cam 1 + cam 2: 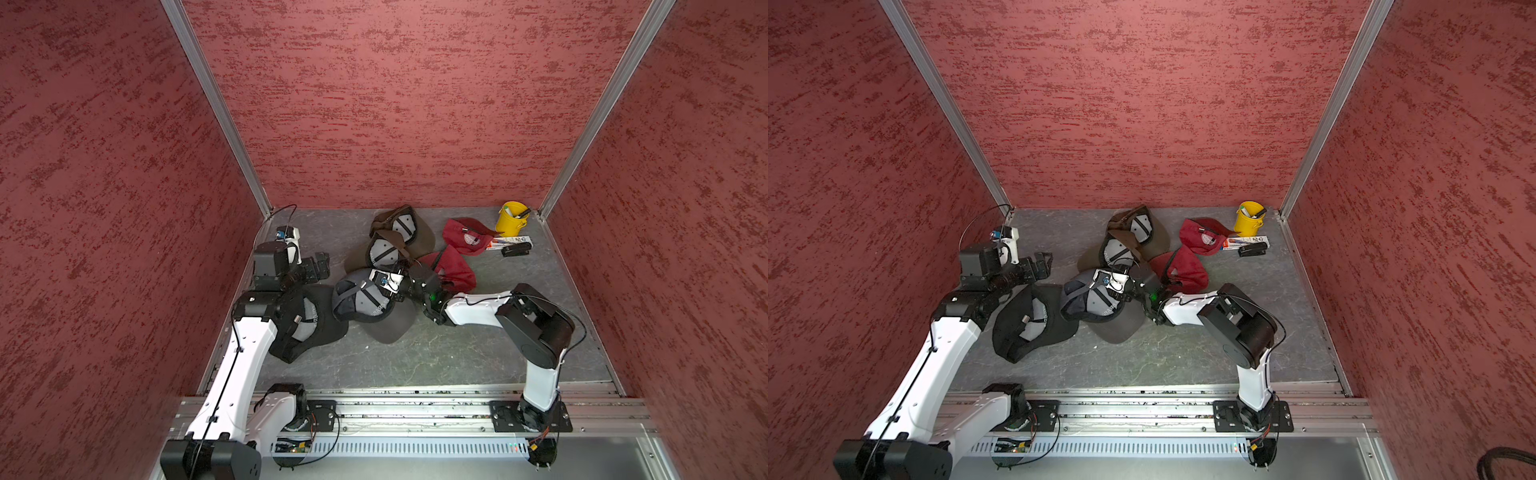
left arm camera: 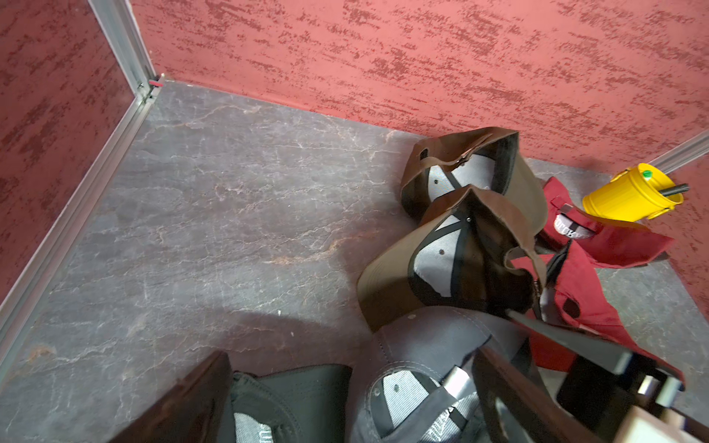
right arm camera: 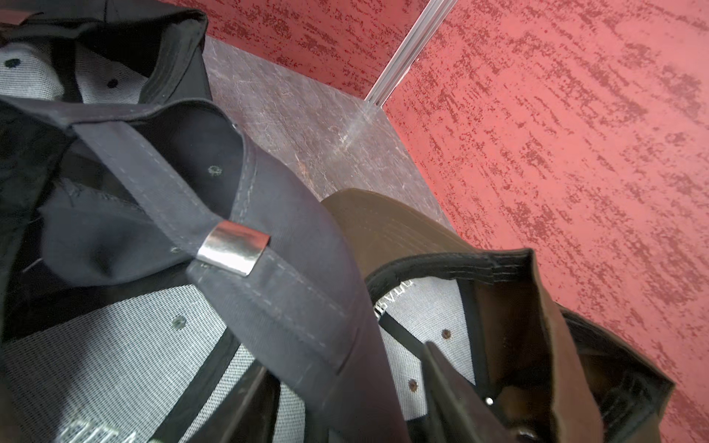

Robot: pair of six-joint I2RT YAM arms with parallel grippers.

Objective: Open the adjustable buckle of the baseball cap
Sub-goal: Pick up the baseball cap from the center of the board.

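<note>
- Two dark fingers (image 3: 452,383) of the right gripper (image 3: 345,364) stand on either side of the grey cap (image 3: 307,214) at its rear band in the right wrist view. They are part-closed about the cloth, and I cannot tell whether they truly pinch it.
- Just ahead of those fingers, on the same strap (image 3: 153,172), sits the buckle (image 3: 233,248). It is a silver clasp set across the strap, and it looks flat, so I judge it not yet opened.
- That strap's long axis runs straight out from between the jaws, through the clasp and on to the cap's far rim. The coming move likely turns on that line, with the band steadied on one side and the clasp worked on the other.
- In a top view the grey cap (image 1: 365,307) lies upside down at lower centre of the table (image 1: 415,357). Its clasp is just left of the right gripper, so the right arm is plainly the nearer.
- The left gripper (image 1: 318,266), left of centre, hangs wide apart and holds nothing. The clasp lies to its lower right, between the two grippers.
- A black cap (image 1: 307,328) lies at lower left, partly under the left arm.
- Farther back lie a brown cap (image 1: 384,253), a second brown cap (image 1: 405,226), a red cap (image 1: 453,270) and a second red cap (image 1: 465,239).
- A yellow bucket (image 1: 509,222) stands in the table's upper right corner.
</note>
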